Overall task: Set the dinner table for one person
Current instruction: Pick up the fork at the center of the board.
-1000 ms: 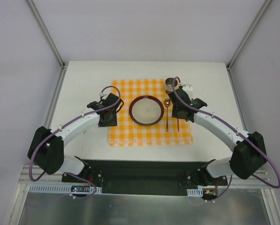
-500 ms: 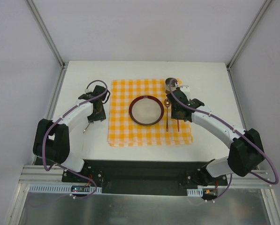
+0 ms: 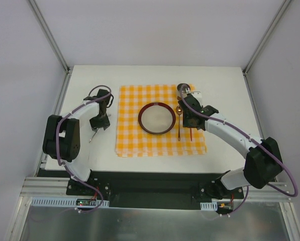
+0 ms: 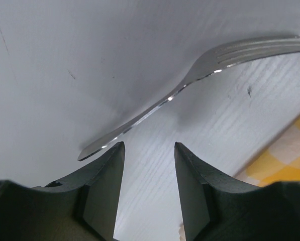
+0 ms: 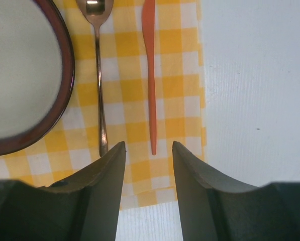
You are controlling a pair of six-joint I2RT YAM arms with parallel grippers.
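Note:
A silver fork [image 3: 93,135] lies on the white dinner table [image 3: 225,90], left of the orange-checked cloth [image 3: 134,143]. My left gripper [image 3: 100,124] is open and empty just above the fork's handle; in the left wrist view the fork [image 4: 190,85] lies just ahead of the open left gripper [image 4: 150,150]. A dark-rimmed plate [image 3: 157,118] sits mid-cloth, with a spoon [image 3: 179,123] and an orange knife [image 3: 190,132] to its right. My right gripper [image 3: 190,119] hovers open and empty over them; the right wrist view shows the spoon [image 5: 98,75], the knife [image 5: 150,75] and my right gripper [image 5: 148,148].
A metal cup [image 3: 184,90] stands at the cloth's far right corner, close to the right wrist. The plate's rim [image 5: 67,75] is at the left of the right wrist view. A corner of the cloth [image 4: 285,165] shows beside the left gripper.
My left gripper has moved left off the cloth's edge to the bare table, and the fork now shows lying there. The right gripper has barely moved.

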